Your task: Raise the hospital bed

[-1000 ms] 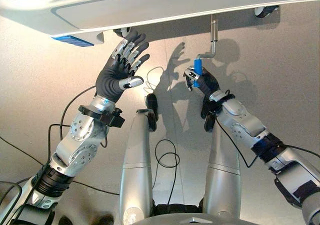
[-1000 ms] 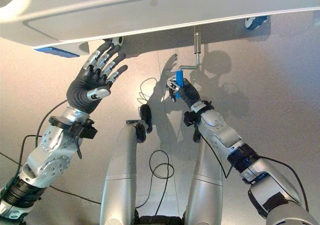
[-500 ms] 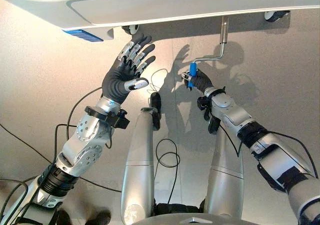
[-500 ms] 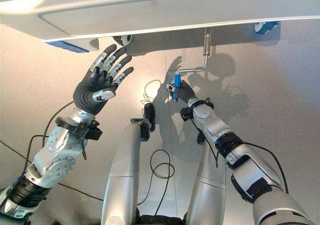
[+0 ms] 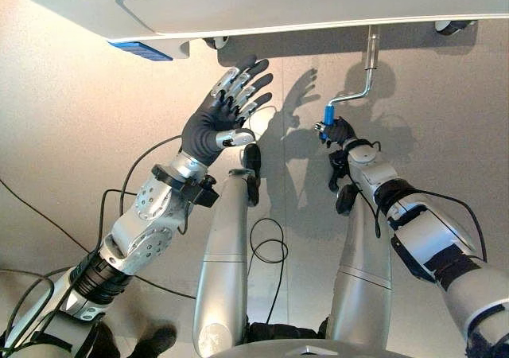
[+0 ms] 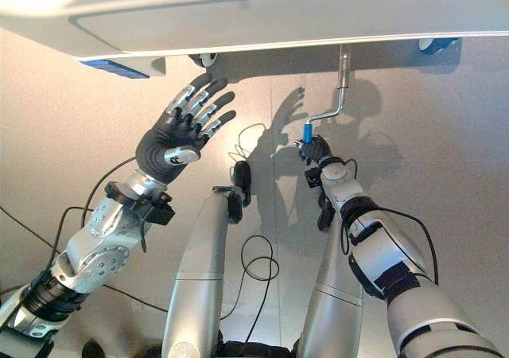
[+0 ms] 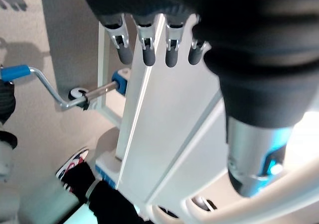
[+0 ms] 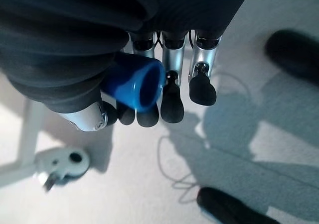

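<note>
**Cranking under the bed frame**

Right hand [image 5: 337, 130] is curled round the blue plastic grip [image 5: 324, 121] of a bent silver metal crank handle [image 5: 355, 96]. The crank's shaft rises to the underside of the pale grey hospital bed frame [image 5: 318, 4], which spans the far edge of both eye views. In the right wrist view the open end of the blue grip [image 8: 135, 83] pokes out between thumb and curled fingers [image 8: 172, 102], so the hold is a full wrap and not a fingertip pinch.

Left hand [image 5: 216, 121] hangs in the air with straight, spread fingers, holding nothing, just below a blue corner block [image 5: 141, 49] and a small caster wheel [image 5: 215, 42] of the frame. It seems idle. Its wrist view looks along the frame to the crank's blue hub [image 7: 120, 81], and a person's dark trouser leg and shoe [image 7: 79, 171] stand near there.

The step in hand looks to be turning the crank, and nothing here tells how far the bed has risen. To do it well, I judge that the wrist should trace a circle about the shaft's axis, keeping the grip parallel to that axis, so the fingers roll round it instead of twisting it sideways. A slightly loose wrap would let the grip rotate inside the palm. Pulling away from the shaft risks slipping off the grip's open end. The left hand should stay wide of the sweep.
</note>
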`<state>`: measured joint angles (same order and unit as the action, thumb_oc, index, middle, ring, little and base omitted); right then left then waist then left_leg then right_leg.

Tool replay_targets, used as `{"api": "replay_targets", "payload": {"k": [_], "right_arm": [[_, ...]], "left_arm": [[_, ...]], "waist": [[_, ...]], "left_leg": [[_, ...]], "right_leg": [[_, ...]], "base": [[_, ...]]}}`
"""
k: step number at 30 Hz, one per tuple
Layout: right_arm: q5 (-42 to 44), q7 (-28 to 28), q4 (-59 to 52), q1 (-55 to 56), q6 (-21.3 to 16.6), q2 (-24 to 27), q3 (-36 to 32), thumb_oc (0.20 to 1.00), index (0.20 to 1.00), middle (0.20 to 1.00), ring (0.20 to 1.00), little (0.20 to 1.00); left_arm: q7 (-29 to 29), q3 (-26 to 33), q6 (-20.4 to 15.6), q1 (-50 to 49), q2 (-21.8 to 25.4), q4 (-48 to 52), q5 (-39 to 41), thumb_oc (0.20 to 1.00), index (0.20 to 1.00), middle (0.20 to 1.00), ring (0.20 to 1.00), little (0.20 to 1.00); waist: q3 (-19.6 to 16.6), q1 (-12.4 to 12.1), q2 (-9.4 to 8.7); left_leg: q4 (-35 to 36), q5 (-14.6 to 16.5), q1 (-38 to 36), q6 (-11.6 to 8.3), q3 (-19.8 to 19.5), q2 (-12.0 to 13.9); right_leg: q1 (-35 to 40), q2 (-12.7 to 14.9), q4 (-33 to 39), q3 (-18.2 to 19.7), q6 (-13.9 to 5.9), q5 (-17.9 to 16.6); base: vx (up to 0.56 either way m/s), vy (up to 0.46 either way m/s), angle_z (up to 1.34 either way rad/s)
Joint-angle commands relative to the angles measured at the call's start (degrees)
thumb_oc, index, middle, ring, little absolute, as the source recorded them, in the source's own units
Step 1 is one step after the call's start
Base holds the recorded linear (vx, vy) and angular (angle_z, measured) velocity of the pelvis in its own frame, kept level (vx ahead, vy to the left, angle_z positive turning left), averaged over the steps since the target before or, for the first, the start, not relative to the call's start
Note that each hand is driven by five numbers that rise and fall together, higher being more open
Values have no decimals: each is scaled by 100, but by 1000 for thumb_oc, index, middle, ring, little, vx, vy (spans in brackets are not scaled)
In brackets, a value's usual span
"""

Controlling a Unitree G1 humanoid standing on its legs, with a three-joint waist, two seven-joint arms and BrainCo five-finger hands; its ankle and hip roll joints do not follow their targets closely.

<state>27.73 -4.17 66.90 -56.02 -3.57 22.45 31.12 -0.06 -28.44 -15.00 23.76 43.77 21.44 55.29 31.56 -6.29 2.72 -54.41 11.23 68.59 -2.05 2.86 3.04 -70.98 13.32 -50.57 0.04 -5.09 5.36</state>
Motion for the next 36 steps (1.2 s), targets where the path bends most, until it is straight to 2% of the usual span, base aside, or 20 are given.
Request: {"api": "replay_targets", "payload": {"k": [1,3,15,22,24,25,26,29,36], "right_arm": [[219,1,162,-49,-213,302,-219,200,200,200,200,200],[222,9,197,-58,-224,358,-244,200,200,200,200,200],[421,-66,615,67,-389,1515,-834,200,200,200,200,200],[876,-93,166,278,-576,1793,-1086,200,200,200,200,200],[1029,-106,-274,415,-675,1846,-1147,200,200,200,200,200],[1161,-156,-1014,676,-812,1886,-1260,200,200,200,200,200],[1152,-174,-1050,707,-803,1883,-1274,200,200,200,200,200],[1275,-324,-2661,1501,-1127,1913,-1763,200,200,200,200,200],[1237,-329,-5132,2750,-1574,1574,-2515,200,200,200,200,200]], "left_arm": [[-224,57,-341,-16,-323,493,64,1000,1000,1000,1000,1000],[-244,52,-349,-7,-327,486,58,1000,1000,1000,1000,1000],[-447,32,-335,-38,-407,378,22,1000,1000,1000,1000,1000],[-493,148,-350,-164,-421,374,51,1000,1000,1000,1000,1000],[-491,227,-344,-240,-439,384,35,1000,1000,1000,1000,1000],[-463,365,-343,-340,-485,407,14,1000,1000,1000,1000,1000],[-463,365,-339,-349,-482,413,13,1000,1000,1000,1000,1000],[-405,598,-323,-495,-548,392,-14,1000,1000,1000,1000,1000],[-270,1002,-314,-680,-571,432,-49,1000,1000,1000,1000,1000]], "waist": [[-177,106,476],[-177,106,487],[-177,268,594],[-177,371,550],[-177,425,508],[-177,490,447],[-177,490,442],[-177,648,317],[-177,808,102]], "left_leg": [[910,-1254,249,-439,-72,-267],[927,-1255,233,-440,-59,-262],[1029,-1261,114,-459,-2,-224],[1065,-1252,52,-456,34,-184],[1082,-1253,36,-449,43,-176],[1108,-1257,21,-446,50,-165],[1110,-1258,15,-446,53,-166],[1149,-1261,-36,-454,54,-122],[1118,-1237,-33,-456,15,-119]], "right_leg": [[109,-98,140,1,-213,-509],[113,-98,149,9,-212,-506],[74,-131,30,93,-208,-396],[68,-172,-4,136,-206,-371],[56,-196,-12,157,-206,-372],[49,-215,-5,155,-203,-367],[52,-214,-8,158,-203,-365],[53,-237,-12,157,-188,-341],[71,-287,-9,135,-197,-359]], "base": [[0,0,0],[0,0,0],[3,-5,0],[11,-16,-2],[8,-17,-1],[0,0,0],[13,-34,-2],[9,-27,-3],[-2,-20,-4]]}}
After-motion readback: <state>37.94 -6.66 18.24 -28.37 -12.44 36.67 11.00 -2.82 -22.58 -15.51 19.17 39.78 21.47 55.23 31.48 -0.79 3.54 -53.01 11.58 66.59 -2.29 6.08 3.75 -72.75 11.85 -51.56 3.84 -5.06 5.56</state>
